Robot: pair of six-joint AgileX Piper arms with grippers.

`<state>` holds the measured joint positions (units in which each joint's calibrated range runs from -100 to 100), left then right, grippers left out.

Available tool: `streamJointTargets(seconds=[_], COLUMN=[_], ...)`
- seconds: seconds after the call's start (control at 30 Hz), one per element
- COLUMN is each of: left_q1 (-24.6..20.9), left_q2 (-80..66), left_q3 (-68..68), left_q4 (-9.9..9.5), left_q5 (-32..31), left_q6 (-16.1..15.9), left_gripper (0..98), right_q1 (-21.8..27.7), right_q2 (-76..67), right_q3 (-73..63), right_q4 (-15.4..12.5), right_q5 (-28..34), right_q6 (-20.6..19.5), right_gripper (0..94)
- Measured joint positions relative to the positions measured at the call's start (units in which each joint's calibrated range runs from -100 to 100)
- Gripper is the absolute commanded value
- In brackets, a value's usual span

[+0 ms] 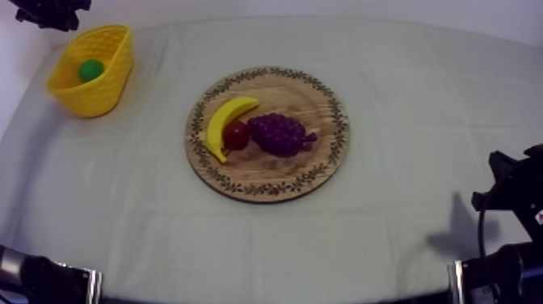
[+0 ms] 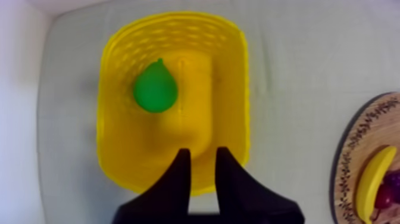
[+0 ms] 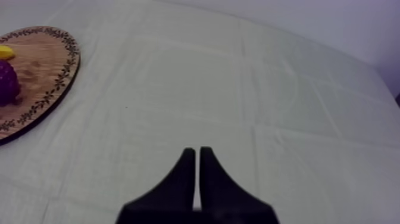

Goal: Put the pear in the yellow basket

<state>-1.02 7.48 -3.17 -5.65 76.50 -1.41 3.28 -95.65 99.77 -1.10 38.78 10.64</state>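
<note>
The pear [image 2: 155, 87] is green and it lies inside the yellow basket [image 2: 113, 149], on the basket floor, not on the wooden board [image 1: 315, 162]. So I think the job is as good as done. My left gripper [image 2: 203, 152] hangs over the near rim of the basket. Its two black fingers are apart and there is nothing between them, so the claw is open and holds no fruit. From this claw the pear lies down below and a little way ahead, past the fingertips and a bit off to one side, toward the far end of the basket. The pear's pointy tip faces away from the claw and its fat round end faces toward it, so its long way runs nearly in line with the fingers. The board is well off to the other side of this claw, with the banana [image 1: 226, 121], the small red fruit [image 1: 236, 134] and the grapes [image 1: 279, 133] lying close together on it. My right gripper [image 3: 197, 152] is far from the basket, low over the bare cloth [image 1: 404, 97], with the board off to its side. Its fingers are pressed together like a thin wedge, so that claw is closed on nothing. The left arm is by far the nearer one to the pear. I think all it needs now is to lift straight up and away, and take care not to bump the basket rim and tip it.
</note>
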Motion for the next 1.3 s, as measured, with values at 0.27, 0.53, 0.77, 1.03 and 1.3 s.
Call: streamJointTargets(seconds=[0.27,0.53,0.77,1.03,1.3], left_q1=[2.7,6.0,8.0,10.7,9.1], left_q2=[-17.8,-37.8,-56.4,-76.7,-94.2], left_q3=[18.4,41.0,61.8,83.6,98.3], left_q4=[-0.37,-5.07,-6.21,-1.40,2.40], left_q5=[-16.9,-33.1,-41.7,-47.3,-40.7], left_q6=[3.4,8.9,12.1,7.5,0.8], left_gripper=[0.9,0.0,0.0,0.0,0.0], right_q1=[0.0,0.0,0.0,0.0,0.0], right_q2=[0.0,0.0,0.0,0.0,0.0], right_q3=[0.0,0.0,0.0,0.0,0.0], right_q4=[0.0,0.0,0.0,0.0,0.0], right_q5=[0.0,0.0,0.0,0.0,0.0], right_q6=[0.0,0.0,0.0,0.0,-0.1], right_gripper=[0.4,0.4,0.4,0.4,0.4])
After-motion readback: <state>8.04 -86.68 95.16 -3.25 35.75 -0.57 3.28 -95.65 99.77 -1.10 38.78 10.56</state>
